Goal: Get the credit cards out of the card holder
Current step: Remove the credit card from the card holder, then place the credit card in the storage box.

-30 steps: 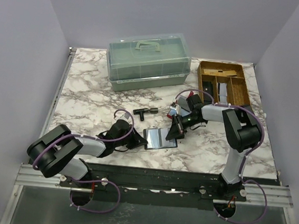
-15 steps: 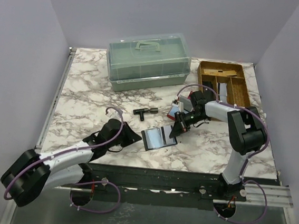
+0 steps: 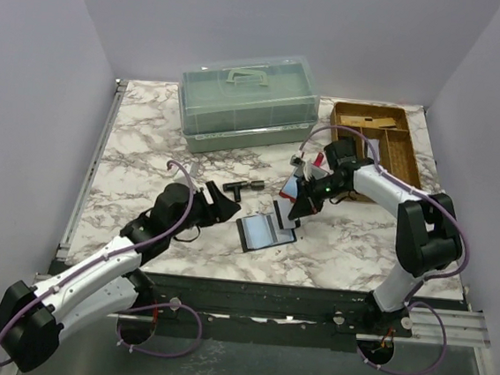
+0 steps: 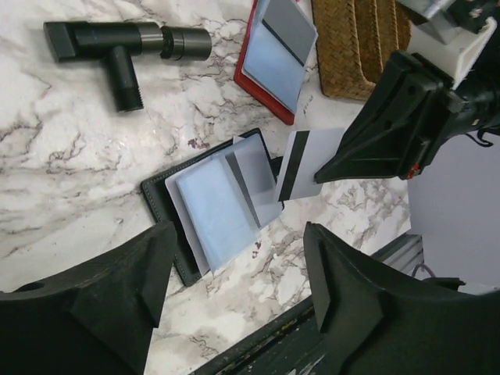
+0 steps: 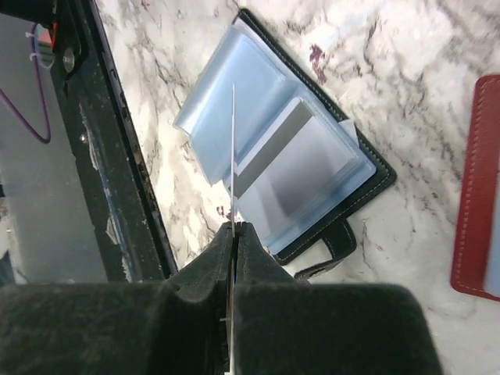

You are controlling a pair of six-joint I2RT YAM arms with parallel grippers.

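Note:
The black card holder lies open on the marble, with its pale blue plastic sleeves fanned open. A silvery card with a dark stripe sits in the top sleeve. My right gripper is shut on one credit card, a grey one with a black stripe, held on edge just above the holder's right end. That held card shows edge-on in the right wrist view. My left gripper hangs open and empty, just left of the holder.
A red wallet holding cards lies behind the holder. A black T-shaped fitting is to its left. A clear green lidded box stands at the back, a wicker tray at the back right. The table's front rail runs close by.
My left gripper has opened and drawn back from the holder's left edge as its arm stretched out. My right gripper has kept its grip on the card and shifted slightly back and right.

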